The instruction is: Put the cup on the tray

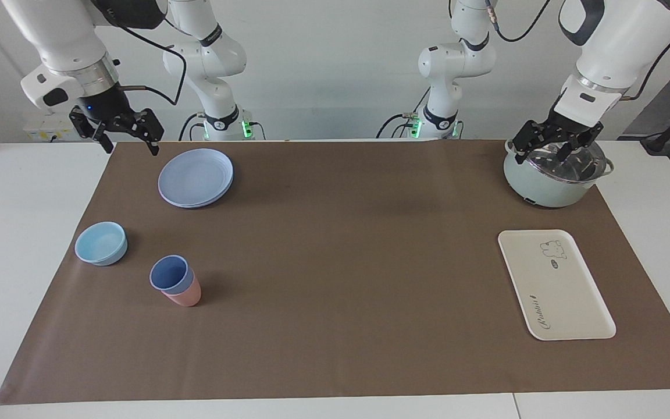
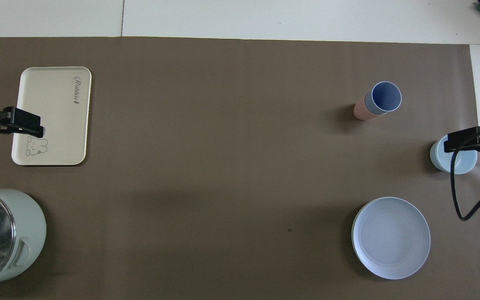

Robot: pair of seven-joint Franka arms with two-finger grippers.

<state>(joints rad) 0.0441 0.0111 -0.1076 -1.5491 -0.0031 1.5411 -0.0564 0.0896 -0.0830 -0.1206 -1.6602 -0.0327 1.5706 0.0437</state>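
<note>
The periwinkle-blue cup [image 1: 169,273] stands upright, nested inside a salmon-pink cup [image 1: 185,297], toward the right arm's end of the table; it also shows in the overhead view [image 2: 386,96]. The cream-white tray [image 1: 556,291] with a bear drawing lies empty toward the left arm's end [image 2: 52,104]. My right gripper [image 1: 127,144] is open and empty, raised over the mat beside the plates. My left gripper [image 1: 547,152] is open and empty, raised over the tray's edge. Both are well above the cup and the tray.
A light-blue bowl [image 1: 101,243] sits beside the cups, toward the right arm's end. Stacked round blue plates [image 1: 195,177] lie nearer to the robots. A pale green pot [image 1: 550,183] with a glass lid stands nearer to the robots than the tray. A brown mat [image 1: 346,262] covers the table.
</note>
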